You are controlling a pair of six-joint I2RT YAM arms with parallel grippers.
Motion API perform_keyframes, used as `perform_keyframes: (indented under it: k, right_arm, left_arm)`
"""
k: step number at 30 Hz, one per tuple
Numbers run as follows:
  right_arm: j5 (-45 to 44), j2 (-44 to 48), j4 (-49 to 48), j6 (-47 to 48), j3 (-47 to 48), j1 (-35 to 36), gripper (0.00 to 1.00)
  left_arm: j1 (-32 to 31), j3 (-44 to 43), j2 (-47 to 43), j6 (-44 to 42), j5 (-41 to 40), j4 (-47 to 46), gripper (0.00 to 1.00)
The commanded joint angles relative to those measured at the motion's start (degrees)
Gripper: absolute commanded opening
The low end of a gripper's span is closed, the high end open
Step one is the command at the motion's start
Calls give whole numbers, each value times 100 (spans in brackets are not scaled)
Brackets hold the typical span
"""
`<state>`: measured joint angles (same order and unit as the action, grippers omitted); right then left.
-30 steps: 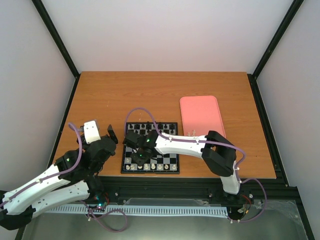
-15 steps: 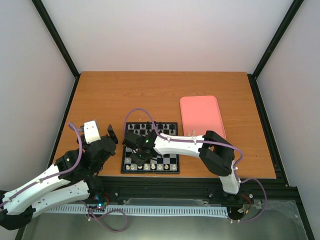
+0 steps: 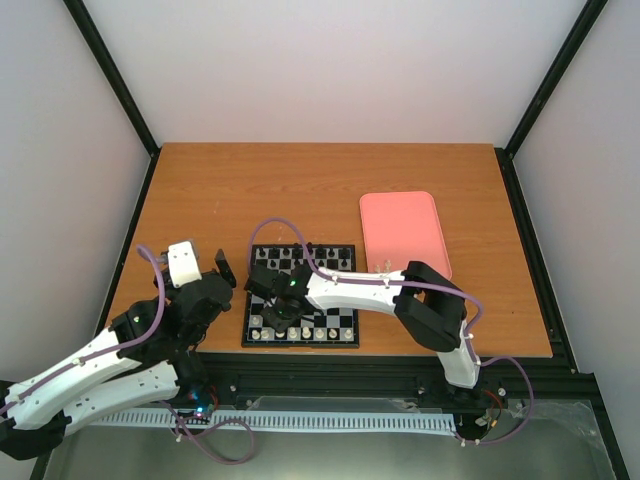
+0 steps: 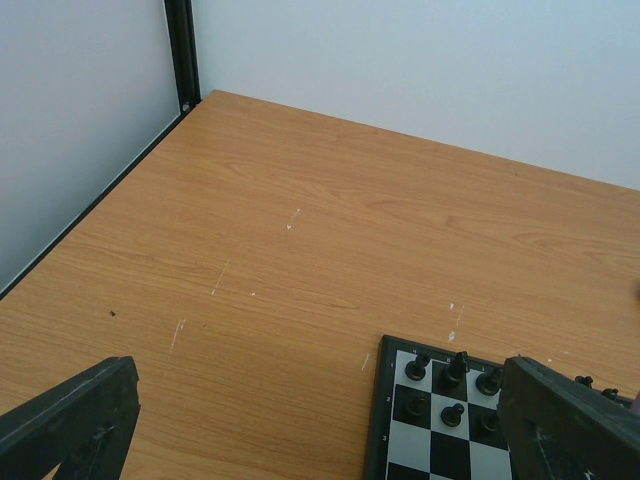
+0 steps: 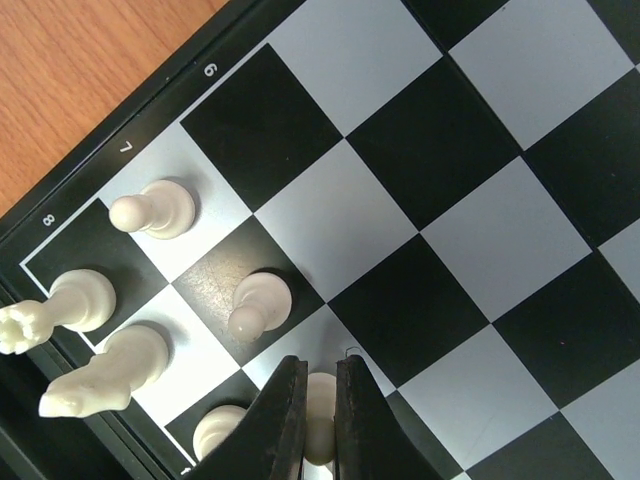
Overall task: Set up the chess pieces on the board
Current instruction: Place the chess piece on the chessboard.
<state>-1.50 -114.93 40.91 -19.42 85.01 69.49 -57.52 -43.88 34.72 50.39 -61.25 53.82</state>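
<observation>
change: my right gripper [image 5: 319,372] is creeping toward the board's [image 5: 440,130] near-left corner, lowering one cream pawn [image 5: 320,420] beside the standing pawns [image 5: 258,305], so placement is nearing | right grip: fingers pressing together, pinching that pawn | left gripper [image 4: 320,420]: idling spread wide, holding nothing, off the board's left edge

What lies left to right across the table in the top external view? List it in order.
left gripper → board → pink tray. The right gripper hangs over the board, so it gets no place of its own.
</observation>
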Motion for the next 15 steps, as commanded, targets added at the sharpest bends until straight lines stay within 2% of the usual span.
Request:
perform_keyframes:
  k: [1,15]
  right_arm:
    - [-36,-95,-93,36,-95,-13,5]
    - [-9,-93,-118,12,-99,-24,9]
  left_arm:
    - [30,-137,25,65,-111,8,100]
    - [30,-136,13,72,-107,23,100]
